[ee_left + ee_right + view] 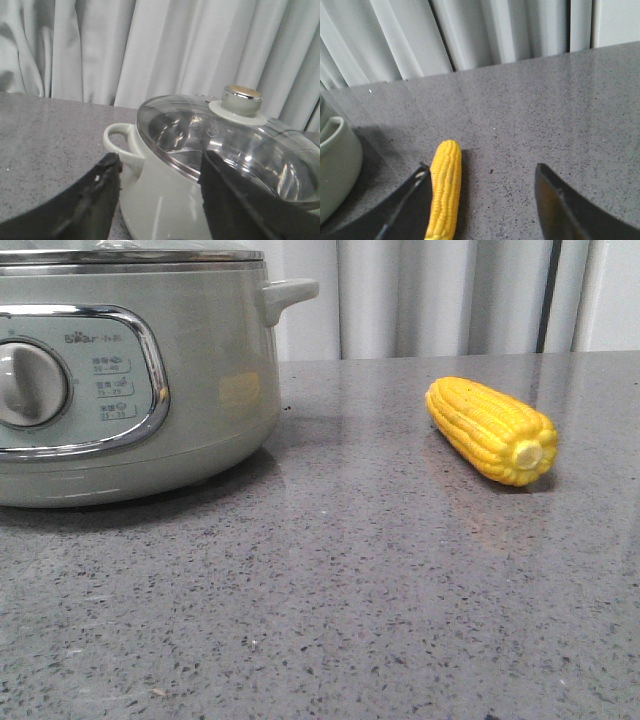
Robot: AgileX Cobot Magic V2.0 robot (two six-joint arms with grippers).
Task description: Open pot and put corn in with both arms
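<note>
Corn (492, 431) lies on its side on the grey speckled bench (360, 590), well apart from the pot (130, 375), with its pale cut stub end turned toward the front camera. In the right wrist view the corn (445, 187) sits just beside one finger of the right gripper (482, 200), at the inner edge of that finger, inside the gap but far off toward one side; whether it touches the finger cannot be told. That gripper is spread wide and holds nothing, with bare bench between its fingers.

The pot stands on the bench with its glass lid (225, 145) on. The left gripper (160, 185) is spread too, empty, its dark fingers framing the pot's near wall and the lid's rim. The lid's knob (242, 99) lies beyond the gripper, past the fingertips, and the pot's side handle (120, 142) shows just beyond one finger. Pale curtains (150, 50) hang behind the bench.
</note>
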